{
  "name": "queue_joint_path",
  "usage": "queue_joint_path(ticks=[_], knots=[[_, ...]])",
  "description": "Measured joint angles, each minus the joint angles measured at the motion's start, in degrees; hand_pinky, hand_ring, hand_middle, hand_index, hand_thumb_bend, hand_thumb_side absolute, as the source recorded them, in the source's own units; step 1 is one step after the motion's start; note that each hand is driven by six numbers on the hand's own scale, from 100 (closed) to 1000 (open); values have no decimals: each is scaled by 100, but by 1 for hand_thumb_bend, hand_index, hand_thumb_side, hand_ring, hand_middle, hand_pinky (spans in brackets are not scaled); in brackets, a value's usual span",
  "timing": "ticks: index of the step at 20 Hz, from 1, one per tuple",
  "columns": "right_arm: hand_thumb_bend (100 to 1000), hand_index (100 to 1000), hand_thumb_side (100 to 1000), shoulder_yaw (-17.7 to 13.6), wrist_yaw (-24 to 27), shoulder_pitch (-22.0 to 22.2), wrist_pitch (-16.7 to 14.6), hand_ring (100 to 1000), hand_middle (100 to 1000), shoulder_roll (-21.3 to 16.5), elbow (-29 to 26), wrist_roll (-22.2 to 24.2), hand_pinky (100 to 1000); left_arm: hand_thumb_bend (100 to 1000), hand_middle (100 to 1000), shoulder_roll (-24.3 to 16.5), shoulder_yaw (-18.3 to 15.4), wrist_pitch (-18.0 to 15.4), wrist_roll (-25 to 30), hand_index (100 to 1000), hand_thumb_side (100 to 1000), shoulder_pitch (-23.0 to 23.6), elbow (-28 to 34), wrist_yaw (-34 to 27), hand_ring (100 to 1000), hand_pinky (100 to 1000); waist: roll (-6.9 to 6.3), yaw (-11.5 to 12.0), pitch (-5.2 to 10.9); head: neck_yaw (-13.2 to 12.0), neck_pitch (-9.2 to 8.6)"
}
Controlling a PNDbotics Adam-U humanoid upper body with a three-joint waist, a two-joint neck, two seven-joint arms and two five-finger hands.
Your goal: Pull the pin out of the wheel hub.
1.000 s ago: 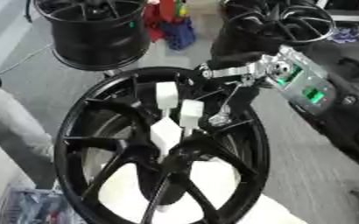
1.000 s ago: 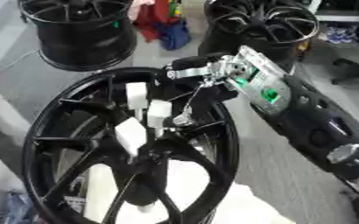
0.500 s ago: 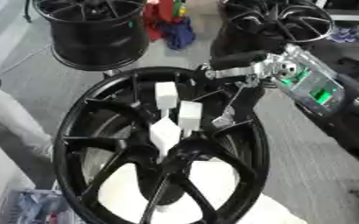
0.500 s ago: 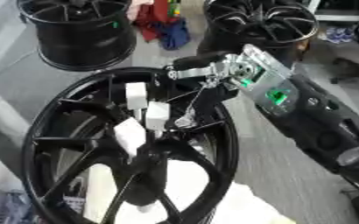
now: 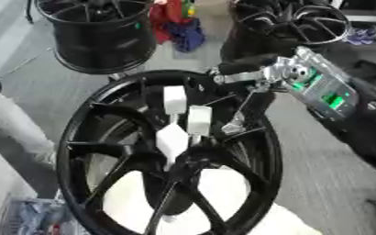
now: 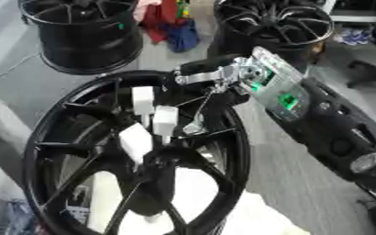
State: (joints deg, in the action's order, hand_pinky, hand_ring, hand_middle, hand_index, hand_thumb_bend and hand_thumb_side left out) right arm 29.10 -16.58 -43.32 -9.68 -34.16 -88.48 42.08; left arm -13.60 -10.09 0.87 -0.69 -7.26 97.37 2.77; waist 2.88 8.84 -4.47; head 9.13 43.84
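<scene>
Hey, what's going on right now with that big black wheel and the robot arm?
Right hand over the wheel hub's upper rim, fingers open, reaching in. White blocks sit by the centre; pin not made out. Left hand unseen. Nothing blocking.

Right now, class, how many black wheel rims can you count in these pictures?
3. The large rim stands nearest, under the robot's right hand; a second rim sits far left; a third rim far right. Others may lie out of frame.

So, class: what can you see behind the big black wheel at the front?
Behind the front wheel stand two more black wheels with coloured cloth between them. The floor directly behind its rim is hidden.
</scene>
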Motion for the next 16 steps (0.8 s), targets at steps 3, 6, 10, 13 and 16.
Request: queue_joint_path(ticks=[3, 6, 10, 13, 16], knots=[[340, 841, 347, 25, -19, -9, -26, 766, 747, 55, 61, 10, 808, 357, 721, 0, 0, 0, 0, 787, 348, -2, 0, 0, 683, 630, 2, 20, 0, 12, 0], [338, 841, 346, 52, -69, -42, -49, 764, 747, 111, 134, 30, 806, 357, 721, 0, 0, 0, 0, 787, 348, -9, 0, 0, 683, 630, 2, 37, 0, 17, 0], [330, 836, 343, 62, -145, -57, -83, 750, 741, 173, 234, 55, 790, 357, 720, 0, 0, -1, 1, 787, 348, -18, 0, 0, 682, 630, 4, 45, -1, 25, 0], [316, 830, 334, 86, -179, -80, -117, 726, 734, 208, 286, 73, 763, 358, 720, 0, 0, -1, 1, 787, 348, -19, 0, 0, 682, 630, 4, 47, -3, 30, 0], [304, 826, 327, 94, -210, -76, -154, 710, 728, 211, 286, 104, 746, 359, 720, 0, 0, -2, 2, 787, 348, -20, 0, 0, 682, 630, 4, 47, -10, 39, 0]])
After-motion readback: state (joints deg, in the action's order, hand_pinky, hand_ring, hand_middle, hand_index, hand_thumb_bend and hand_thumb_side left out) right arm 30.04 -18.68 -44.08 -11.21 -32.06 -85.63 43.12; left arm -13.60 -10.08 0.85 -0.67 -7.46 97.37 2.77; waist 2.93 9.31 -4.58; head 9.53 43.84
